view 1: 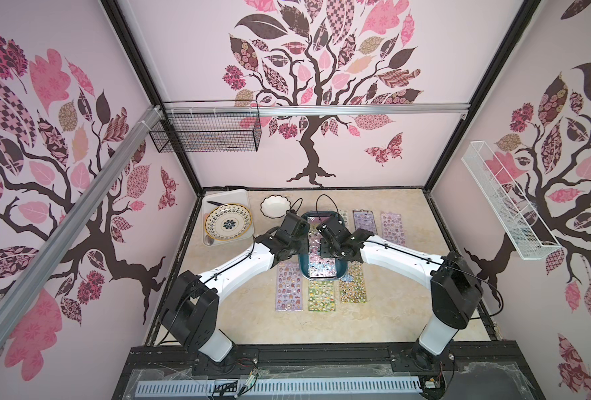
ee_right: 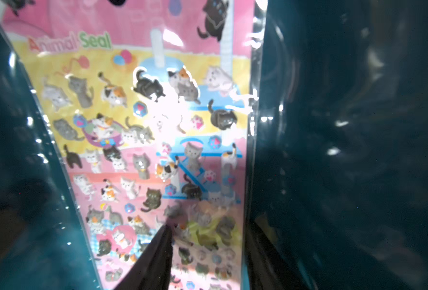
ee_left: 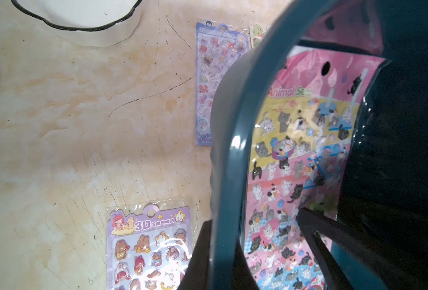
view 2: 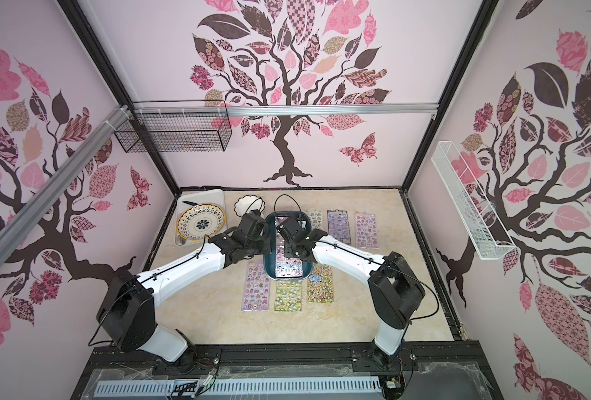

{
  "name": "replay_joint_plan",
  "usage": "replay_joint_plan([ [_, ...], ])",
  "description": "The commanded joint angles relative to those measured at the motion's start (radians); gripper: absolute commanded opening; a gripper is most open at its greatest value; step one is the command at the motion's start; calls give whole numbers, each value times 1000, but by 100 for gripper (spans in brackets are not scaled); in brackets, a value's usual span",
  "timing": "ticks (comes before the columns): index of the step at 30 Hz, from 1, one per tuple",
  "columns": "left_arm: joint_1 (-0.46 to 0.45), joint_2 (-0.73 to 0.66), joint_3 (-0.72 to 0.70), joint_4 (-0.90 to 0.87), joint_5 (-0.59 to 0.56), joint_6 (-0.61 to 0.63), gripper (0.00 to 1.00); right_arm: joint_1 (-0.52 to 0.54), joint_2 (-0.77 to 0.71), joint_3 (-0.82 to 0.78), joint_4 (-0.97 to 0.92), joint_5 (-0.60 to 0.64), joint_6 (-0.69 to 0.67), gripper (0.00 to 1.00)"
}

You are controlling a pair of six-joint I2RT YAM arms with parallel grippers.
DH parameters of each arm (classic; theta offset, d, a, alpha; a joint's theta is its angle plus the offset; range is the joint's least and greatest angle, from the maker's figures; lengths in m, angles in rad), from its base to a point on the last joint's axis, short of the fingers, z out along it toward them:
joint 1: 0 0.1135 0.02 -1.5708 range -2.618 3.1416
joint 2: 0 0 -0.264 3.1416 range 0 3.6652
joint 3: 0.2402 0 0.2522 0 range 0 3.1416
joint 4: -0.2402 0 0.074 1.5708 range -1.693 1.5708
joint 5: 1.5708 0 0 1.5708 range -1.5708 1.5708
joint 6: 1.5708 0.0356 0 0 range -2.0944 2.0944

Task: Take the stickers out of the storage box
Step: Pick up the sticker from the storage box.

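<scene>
Marbled tabletop (view 1: pixel 391 311) | glossy rectangular stickers (view 1: pixel 290 287) | rounded teal plastic storage box (ee_left: pixel 233 163)

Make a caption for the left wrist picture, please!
Left gripper holding the teal storage box rim; cat sticker sheet lies inside.

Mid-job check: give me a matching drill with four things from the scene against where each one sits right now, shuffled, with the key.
Things
1. cat sticker sheet
2. patterned plate
3. scalloped bowl
4. left gripper

Places
A. in the white tray
B. clamped on the wall of the storage box
C. lying inside the storage box
D. on the bare table, between tray and box

Pairs: 1-C, 2-A, 3-D, 4-B
</scene>
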Motion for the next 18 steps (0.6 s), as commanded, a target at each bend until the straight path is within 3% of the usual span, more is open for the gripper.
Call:
replay_joint_plan([
  [1,0,-11,12,50,38,-10,0,-35,11,-58,52,-85,-16,44],
  [8,0,2,22,35,21,0,0,-47,-101,-142,158,-195,-41,26],
  [13,0,26,39,15,22,3,0,-48,-154,-173,171,-162,-48,9],
  [18,1,25,42,9,8,11,0,-48,-152,-164,146,-146,-46,0],
])
